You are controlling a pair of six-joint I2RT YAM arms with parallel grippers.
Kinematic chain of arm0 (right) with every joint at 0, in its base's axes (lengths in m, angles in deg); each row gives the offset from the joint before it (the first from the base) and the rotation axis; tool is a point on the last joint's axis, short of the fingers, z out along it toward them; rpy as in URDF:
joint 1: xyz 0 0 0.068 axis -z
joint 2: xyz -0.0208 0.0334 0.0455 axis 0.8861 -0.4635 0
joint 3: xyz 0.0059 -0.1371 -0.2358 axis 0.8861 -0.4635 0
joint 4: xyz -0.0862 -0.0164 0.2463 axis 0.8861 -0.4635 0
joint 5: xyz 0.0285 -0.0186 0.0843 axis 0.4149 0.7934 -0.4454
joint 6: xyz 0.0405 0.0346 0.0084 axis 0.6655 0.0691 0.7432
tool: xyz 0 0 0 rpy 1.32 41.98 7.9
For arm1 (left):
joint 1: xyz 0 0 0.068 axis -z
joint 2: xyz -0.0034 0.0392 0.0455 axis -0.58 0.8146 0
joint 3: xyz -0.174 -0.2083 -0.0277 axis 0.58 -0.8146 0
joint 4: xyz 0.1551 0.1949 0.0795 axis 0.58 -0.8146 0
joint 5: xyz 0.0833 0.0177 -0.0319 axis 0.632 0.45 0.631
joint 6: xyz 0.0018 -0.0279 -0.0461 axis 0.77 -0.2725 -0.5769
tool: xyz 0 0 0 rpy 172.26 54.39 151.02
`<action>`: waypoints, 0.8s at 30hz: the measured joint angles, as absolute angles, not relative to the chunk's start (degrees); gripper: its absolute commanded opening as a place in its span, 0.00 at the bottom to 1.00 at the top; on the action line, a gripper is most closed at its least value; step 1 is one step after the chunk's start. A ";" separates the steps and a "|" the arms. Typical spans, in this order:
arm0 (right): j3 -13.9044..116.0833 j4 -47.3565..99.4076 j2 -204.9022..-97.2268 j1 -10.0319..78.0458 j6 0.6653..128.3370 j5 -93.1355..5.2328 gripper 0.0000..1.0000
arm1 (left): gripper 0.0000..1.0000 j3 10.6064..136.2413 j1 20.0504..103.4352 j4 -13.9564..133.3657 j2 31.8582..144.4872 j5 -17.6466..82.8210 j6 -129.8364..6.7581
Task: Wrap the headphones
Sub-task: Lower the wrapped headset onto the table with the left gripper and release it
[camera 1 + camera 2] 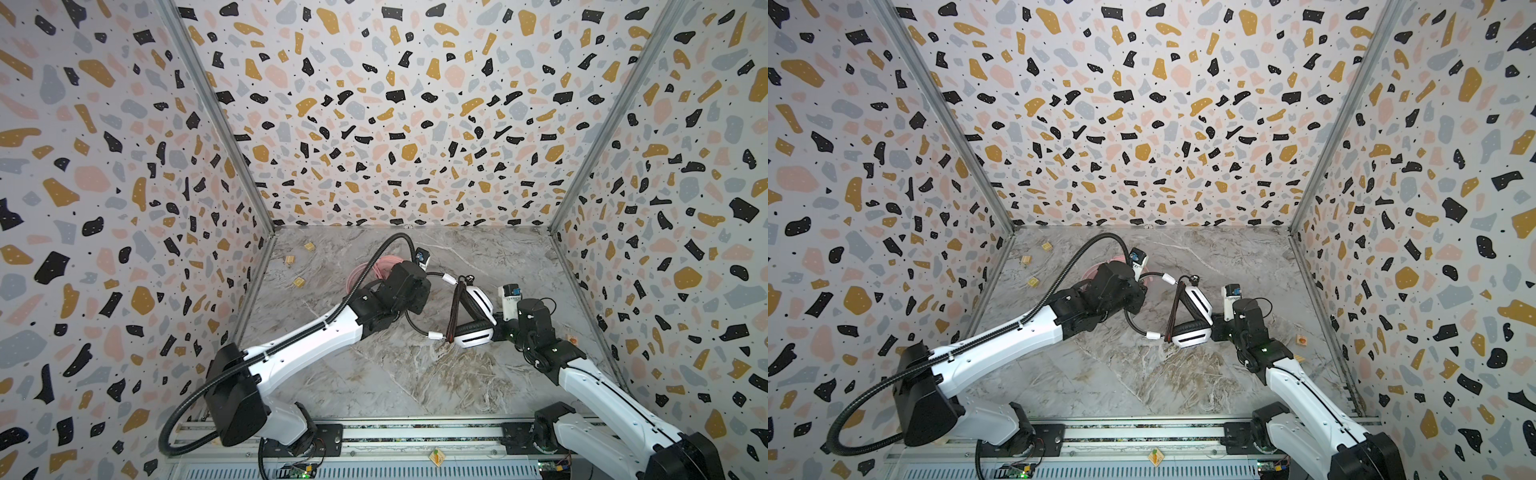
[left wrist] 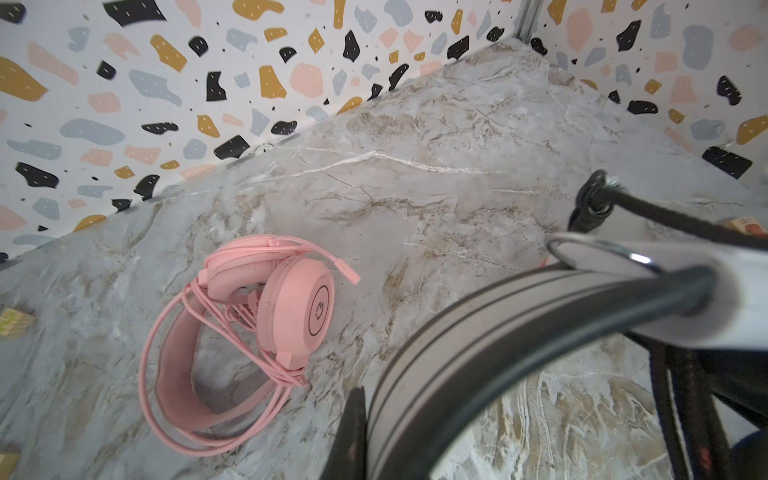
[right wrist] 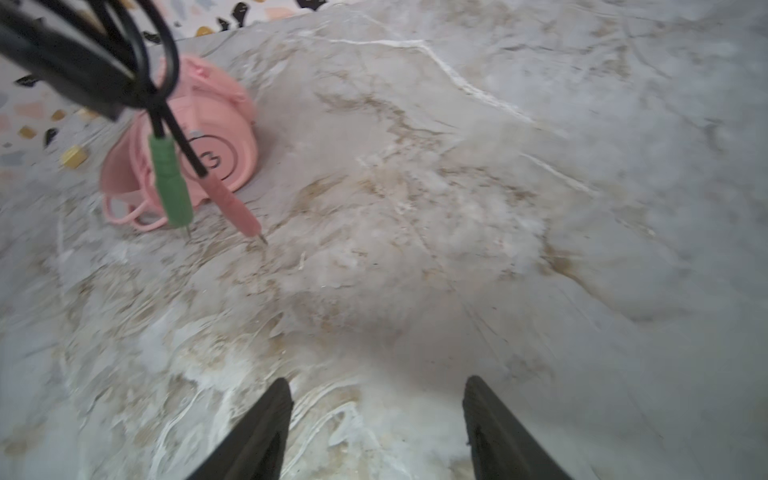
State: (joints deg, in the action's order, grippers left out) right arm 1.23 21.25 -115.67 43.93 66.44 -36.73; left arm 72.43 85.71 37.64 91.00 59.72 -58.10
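The white-and-black headphones are held up over the middle of the table. My left gripper is shut on their striped headband. The black cable runs in several strands across the ear cups. Its green plug and pink plug hang loose. My right gripper stands open and holds nothing, just right of the ear cups. The pink headphones lie on the table with their pink cable looped round them. In both top views my left arm mostly hides them.
Small wooden blocks lie at the back left of the marble table, and another block lies near the right wall. Patterned walls close three sides. The arms' rail runs along the front.
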 measured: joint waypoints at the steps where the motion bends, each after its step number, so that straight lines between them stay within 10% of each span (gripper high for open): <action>1: 0.99 21.10 -115.62 45.46 66.70 -35.94 0.69 | 0.00 72.75 85.71 38.01 92.51 59.37 -58.58; 24: -2.90 23.90 -110.44 61.64 72.28 -40.53 0.68 | 0.00 98.20 87.86 35.34 128.66 54.14 -63.85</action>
